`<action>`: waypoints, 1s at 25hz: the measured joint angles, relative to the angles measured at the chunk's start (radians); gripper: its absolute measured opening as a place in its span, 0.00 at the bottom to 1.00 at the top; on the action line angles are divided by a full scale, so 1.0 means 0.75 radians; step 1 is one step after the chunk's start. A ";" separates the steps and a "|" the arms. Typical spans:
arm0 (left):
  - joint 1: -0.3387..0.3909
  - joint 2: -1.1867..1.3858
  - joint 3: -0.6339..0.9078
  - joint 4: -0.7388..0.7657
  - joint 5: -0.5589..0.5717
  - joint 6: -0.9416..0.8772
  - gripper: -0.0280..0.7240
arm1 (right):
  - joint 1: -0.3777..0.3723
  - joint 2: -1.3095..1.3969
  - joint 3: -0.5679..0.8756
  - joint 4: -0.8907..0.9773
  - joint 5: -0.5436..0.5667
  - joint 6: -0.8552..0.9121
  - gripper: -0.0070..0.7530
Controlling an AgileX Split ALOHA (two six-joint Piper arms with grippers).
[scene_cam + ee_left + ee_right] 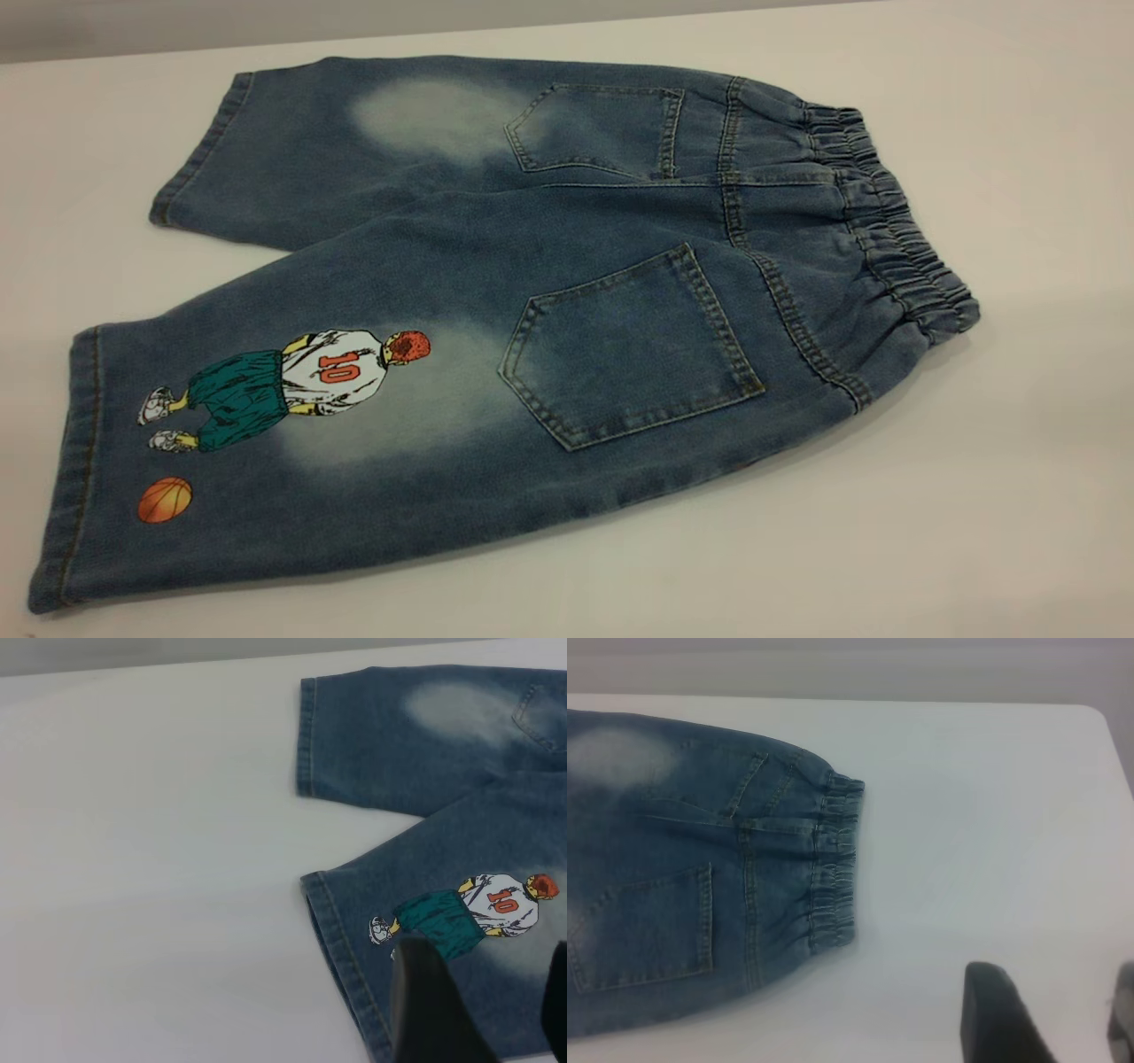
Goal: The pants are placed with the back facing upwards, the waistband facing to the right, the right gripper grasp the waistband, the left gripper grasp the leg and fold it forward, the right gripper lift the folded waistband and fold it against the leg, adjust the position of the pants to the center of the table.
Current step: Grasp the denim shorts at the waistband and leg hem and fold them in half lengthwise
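Bare robot test bench, likely a lab

A large plain white table (1019, 496) fills every view, with a flat grey wall strip behind its far edge and no furniture or household clutter. The only item on it is a pair of denim pants (549, 292) laid out flat, and dark gripper fingers (1001, 1014) poke into the wrist views, as on a staged trial rig.

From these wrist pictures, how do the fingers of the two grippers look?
Only finger parts show. The left gripper has dark, almost black fingers: one broad with a rounded tip, the other only a sliver at the picture's edge. The right gripper has a similar dark rounded finger and a greyer sliver. No cables, markings or arms are visible.
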 joint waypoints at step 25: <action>0.000 0.282 -0.133 -0.117 -0.223 0.104 0.45 | 0.000 0.142 -0.015 0.372 -0.156 -0.008 0.33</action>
